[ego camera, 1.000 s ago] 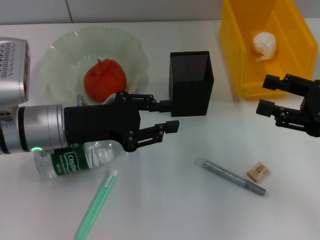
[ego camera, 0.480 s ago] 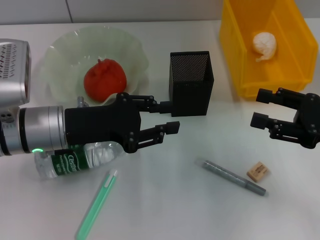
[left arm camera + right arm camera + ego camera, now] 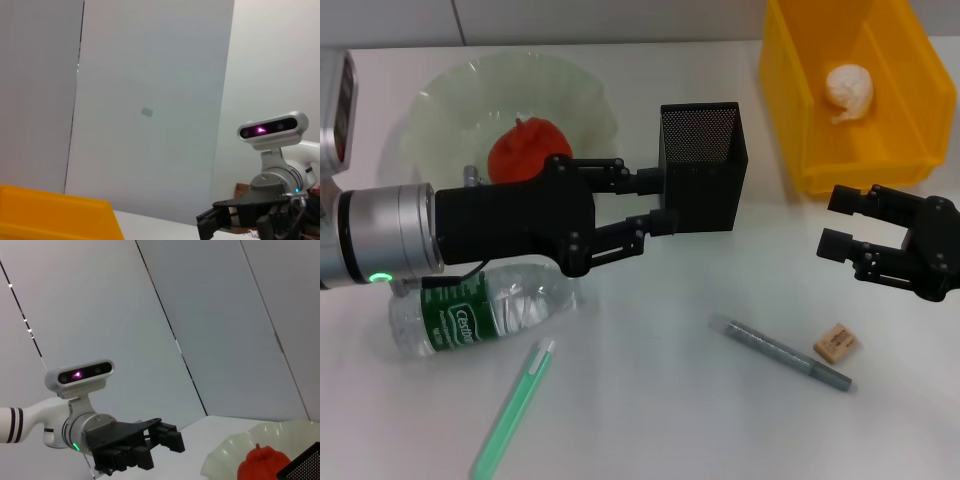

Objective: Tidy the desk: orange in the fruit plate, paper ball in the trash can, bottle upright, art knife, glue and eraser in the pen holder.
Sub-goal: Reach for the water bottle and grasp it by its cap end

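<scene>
The orange (image 3: 520, 150) lies in the fruit plate (image 3: 450, 110) at the back left. The paper ball (image 3: 849, 90) lies in the yellow trash can (image 3: 790, 110) at the back right. The bottle (image 3: 470, 312) lies on its side under my left arm. My left gripper (image 3: 658, 202) is open and empty, its tips just left of the pen holder (image 3: 705, 170). My right gripper (image 3: 835, 222) is open and empty, in front of the trash can and behind the eraser (image 3: 836, 342). A grey glue stick (image 3: 785, 353) lies left of the eraser. A green art knife (image 3: 512, 408) lies near the front left.
The right wrist view shows the left gripper (image 3: 150, 440), the orange (image 3: 262, 465), the plate (image 3: 230, 460) and a corner of the pen holder (image 3: 305, 462). The left wrist view shows the trash can (image 3: 55, 220) and the right gripper (image 3: 220, 225).
My left gripper has risen. My right gripper has come down slightly.
</scene>
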### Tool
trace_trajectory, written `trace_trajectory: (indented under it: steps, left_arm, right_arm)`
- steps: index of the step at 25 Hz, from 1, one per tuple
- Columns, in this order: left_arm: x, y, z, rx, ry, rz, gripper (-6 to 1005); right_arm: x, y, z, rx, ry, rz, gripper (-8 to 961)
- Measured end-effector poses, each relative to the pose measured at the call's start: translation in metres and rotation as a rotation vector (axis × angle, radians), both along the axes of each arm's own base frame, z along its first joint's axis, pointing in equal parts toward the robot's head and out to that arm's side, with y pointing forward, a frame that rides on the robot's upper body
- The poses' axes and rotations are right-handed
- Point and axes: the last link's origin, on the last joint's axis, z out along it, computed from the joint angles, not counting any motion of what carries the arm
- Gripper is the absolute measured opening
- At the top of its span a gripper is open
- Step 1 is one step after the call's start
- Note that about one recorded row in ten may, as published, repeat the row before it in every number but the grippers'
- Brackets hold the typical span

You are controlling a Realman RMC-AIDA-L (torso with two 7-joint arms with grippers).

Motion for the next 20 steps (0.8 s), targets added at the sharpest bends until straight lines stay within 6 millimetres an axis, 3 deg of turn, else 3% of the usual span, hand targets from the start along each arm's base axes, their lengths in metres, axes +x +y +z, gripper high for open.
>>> trace_trajectory:
  steps: [14,20]
  left_arm:
    - [-0.001,0.004,0.001,-0.007,0.015,0.037,431]
    - [0.008,0.013,0.015,-0.063,0.093,0.097,431]
  right_arm:
    - [0.005,0.004,0.019,-0.047,-0.001,-0.065,743]
    - [0.011,-0.001,0.023,-0.042,-0.022,-0.067,743]
